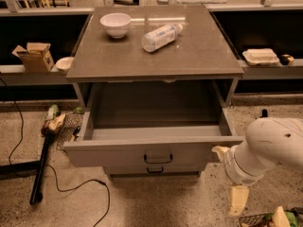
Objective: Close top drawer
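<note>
The top drawer (118, 153) of the gray cabinet stands open, pulled well out towards me. Its plain gray interior (156, 112) is empty. A small dark wire handle (158, 158) sits at the centre of its flat front. My gripper (229, 176) is at the right end of the drawer front, on a white arm (270, 145) coming in from the right. Its fingers are spread: the upper fingertip (220, 151) touches the front's right end and the lower one (238, 200) points down at the floor. It holds nothing.
A white bowl (116, 23) and a lying plastic bottle (161, 36) rest on the cabinet top (199, 56). A second drawer front (155, 170) shows below. On the floor left are a black pole (40, 167), cables and litter. A basket (270, 219) sits bottom right.
</note>
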Controlling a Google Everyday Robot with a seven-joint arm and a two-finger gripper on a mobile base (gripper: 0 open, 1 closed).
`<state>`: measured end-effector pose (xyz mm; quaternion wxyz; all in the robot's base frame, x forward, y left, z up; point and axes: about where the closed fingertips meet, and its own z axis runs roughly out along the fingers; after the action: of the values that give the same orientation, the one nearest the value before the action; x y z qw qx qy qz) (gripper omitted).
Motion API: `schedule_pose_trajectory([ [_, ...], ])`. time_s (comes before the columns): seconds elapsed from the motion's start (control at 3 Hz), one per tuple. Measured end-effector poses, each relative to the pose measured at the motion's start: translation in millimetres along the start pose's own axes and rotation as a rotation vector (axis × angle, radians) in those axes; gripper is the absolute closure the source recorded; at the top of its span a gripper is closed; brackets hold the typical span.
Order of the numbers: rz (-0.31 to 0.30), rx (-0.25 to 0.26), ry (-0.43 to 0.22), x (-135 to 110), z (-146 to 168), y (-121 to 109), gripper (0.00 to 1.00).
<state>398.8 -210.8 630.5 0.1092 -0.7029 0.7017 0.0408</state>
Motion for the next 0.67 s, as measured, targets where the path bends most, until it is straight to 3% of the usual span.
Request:
schedule_pose_trajectory([
  [0.33,-0.009,0.004,0.001,-4.1,3.3,-20.3,0.0],
  [0.67,-0.026,0.026,-0.015,-8.6,4.4,-50.4,0.18],
])
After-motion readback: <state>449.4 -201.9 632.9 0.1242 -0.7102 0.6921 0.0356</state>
